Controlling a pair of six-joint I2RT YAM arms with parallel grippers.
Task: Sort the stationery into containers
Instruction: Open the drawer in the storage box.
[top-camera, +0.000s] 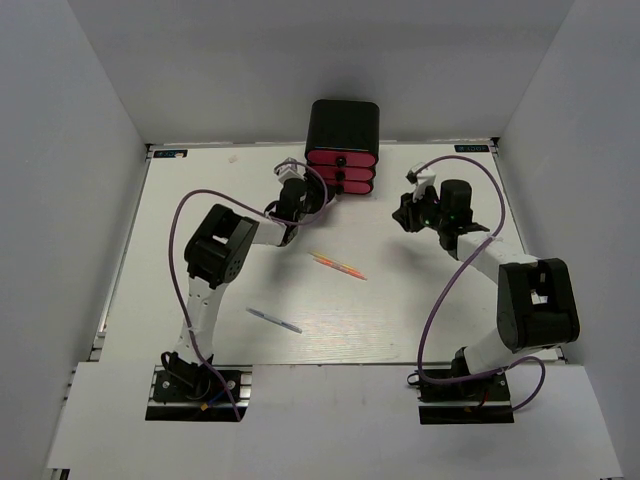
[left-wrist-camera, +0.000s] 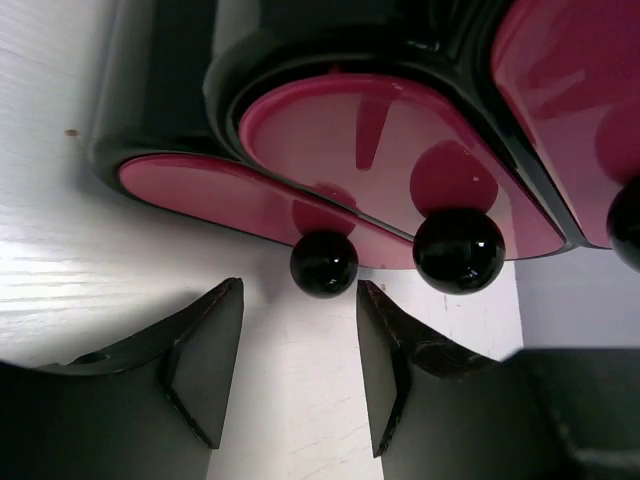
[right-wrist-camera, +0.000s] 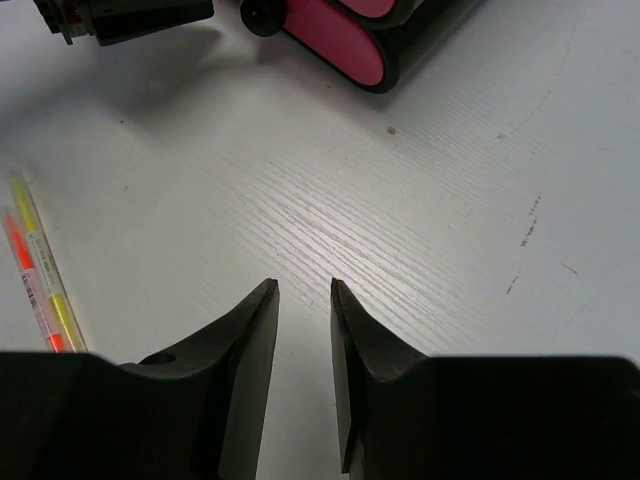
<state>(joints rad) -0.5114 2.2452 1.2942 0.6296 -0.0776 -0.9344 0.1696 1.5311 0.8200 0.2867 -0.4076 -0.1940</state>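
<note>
The black cabinet (top-camera: 342, 125) with three pink drawers (top-camera: 342, 170) stands at the back middle. My left gripper (top-camera: 300, 190) is open just in front of it. In the left wrist view its fingertips (left-wrist-camera: 300, 290) frame a black knob (left-wrist-camera: 324, 263) on one pink drawer (left-wrist-camera: 200, 195) without touching it. A second knob (left-wrist-camera: 458, 250) sits to the right. My right gripper (top-camera: 410, 215) is narrowly open and empty over bare table (right-wrist-camera: 303, 285). A thin orange-pink pen (top-camera: 338, 265) lies mid-table beside a yellowish one (right-wrist-camera: 40, 270). A thin blue-grey pen (top-camera: 274, 319) lies nearer the front. The markers are in view.
White walls close in the table on the left, right and back. The left arm's purple cable (top-camera: 180, 230) loops over the table's left side. The right arm's cable (top-camera: 440, 300) hangs beside the right arm. The cabinet's corner (right-wrist-camera: 340, 40) shows in the right wrist view.
</note>
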